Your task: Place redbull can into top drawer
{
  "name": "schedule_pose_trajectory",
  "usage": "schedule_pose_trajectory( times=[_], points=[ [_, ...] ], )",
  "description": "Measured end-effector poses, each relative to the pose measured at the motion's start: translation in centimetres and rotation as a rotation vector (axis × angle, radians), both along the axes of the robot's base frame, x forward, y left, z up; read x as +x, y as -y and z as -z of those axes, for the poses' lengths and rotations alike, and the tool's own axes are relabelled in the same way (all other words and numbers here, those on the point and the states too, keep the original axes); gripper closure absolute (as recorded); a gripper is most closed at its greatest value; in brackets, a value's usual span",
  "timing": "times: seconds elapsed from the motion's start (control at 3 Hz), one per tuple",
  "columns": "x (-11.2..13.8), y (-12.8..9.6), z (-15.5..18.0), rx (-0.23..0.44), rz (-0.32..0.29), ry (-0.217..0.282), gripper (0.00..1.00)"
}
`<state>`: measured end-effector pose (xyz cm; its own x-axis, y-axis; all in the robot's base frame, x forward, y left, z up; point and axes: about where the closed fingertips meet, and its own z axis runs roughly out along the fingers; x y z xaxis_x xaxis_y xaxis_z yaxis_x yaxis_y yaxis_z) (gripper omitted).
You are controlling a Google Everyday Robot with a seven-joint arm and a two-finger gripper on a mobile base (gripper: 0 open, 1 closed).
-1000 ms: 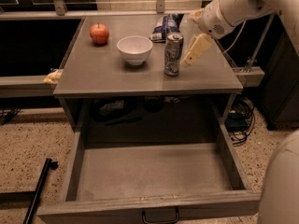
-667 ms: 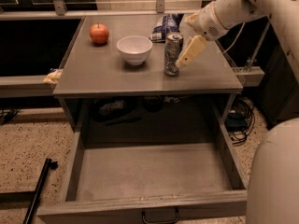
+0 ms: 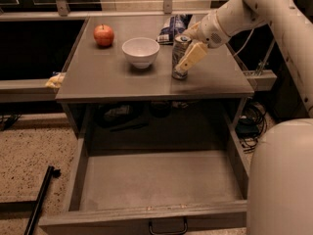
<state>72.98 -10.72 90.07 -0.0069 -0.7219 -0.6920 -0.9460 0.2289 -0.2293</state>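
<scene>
Near the counter's (image 3: pixel 112 80) right edge, the tool (image 3: pixel 188 58) covers part of the redbull can (image 3: pixel 177 52); the top drawer (image 3: pixel 156 180) is cropped along its front.

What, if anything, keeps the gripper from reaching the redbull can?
Nothing visible, so probably yes: the gripper is right against the redbull can on the tabletop, and the white bowl stands apart on the can's other side.

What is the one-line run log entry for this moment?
gripper at redbull can | redbull can upright on table | top drawer open
</scene>
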Motion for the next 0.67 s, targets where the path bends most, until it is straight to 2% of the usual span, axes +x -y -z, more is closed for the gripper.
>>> schedule_pose_trajectory(
  times=[0.67],
  points=[
    [-0.09,-0.98,0.34,0.029,-0.015,-0.031,0.64]
  ],
)
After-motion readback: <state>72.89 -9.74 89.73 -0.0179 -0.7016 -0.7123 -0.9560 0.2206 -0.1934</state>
